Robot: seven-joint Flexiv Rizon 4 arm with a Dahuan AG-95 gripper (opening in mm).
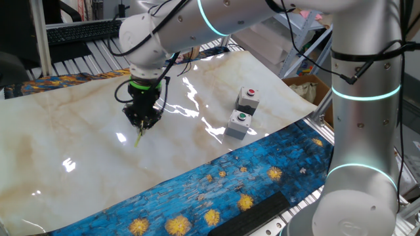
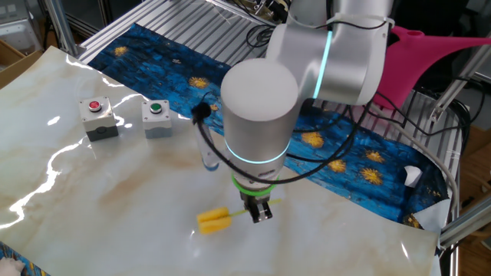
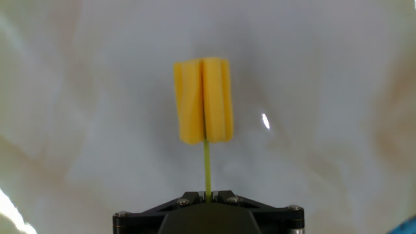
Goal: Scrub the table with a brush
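Hand view, nearest first: the fingers (image 3: 208, 195) are clenched on the thin handle end of the brush (image 3: 203, 101), jaws pinched together w/ the stick coming straight out between them. The yellow bristle head sits at the far end of the stick, over the pale marble counter (image 3: 338, 84). Can't tell from here whether bristles touch the surface.

The other fixed view: fingers (image 2: 259, 211) point down under the arm's wrist, w/ a green ring above them. Brush (image 2: 215, 221) lies nearly flat, bristle head out to the left of the fingers, low at the counter (image 2: 92, 199); looks like it's on or just above the surface, contact unclear. It's near the counter's front part in this view, well apart from the two grey button boxes: red-button box (image 2: 97, 116) and green-button box (image 2: 156, 116), side by side, close but not touching. Behind them, blue cloth (image 2: 176, 69) w/ yellow flowers along the counter edge.

One fixed view: fingers (image 1: 142, 122) around mid-counter (image 1: 52, 131), brush (image 1: 139, 136) showing just as a yellow-green bit below them. Red box (image 1: 247, 98) and green box (image 1: 239, 123) off to the right. Blue cloth (image 1: 216, 183) runs along the near edge.
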